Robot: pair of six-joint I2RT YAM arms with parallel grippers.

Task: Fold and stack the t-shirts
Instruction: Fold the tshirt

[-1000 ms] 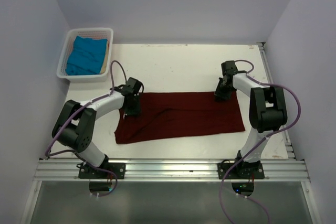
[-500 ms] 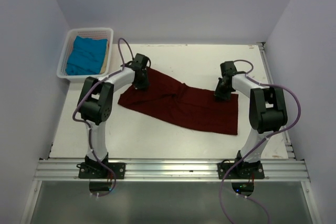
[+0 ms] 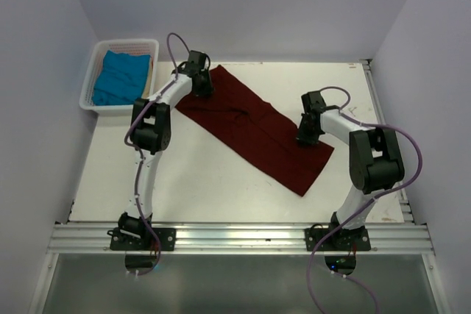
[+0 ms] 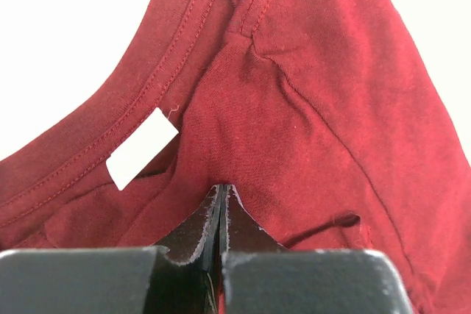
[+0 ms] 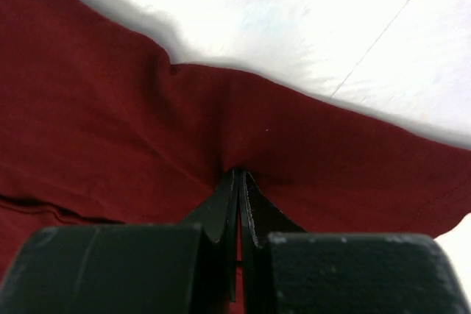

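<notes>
Two pinches: left gripper (image 4: 223,192) near collar (image 4: 182,43), right gripper (image 5: 237,176) on edge; maroon t-shirt (image 3: 254,134) lies diagonal, folded strip.

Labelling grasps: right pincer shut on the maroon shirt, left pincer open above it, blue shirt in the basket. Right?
No: left pincer is also shut on the maroon shirt, pinching fabric by the collar, per the left wrist view. The right pincer gripping it and the blue shirt in the basket stand.
</notes>
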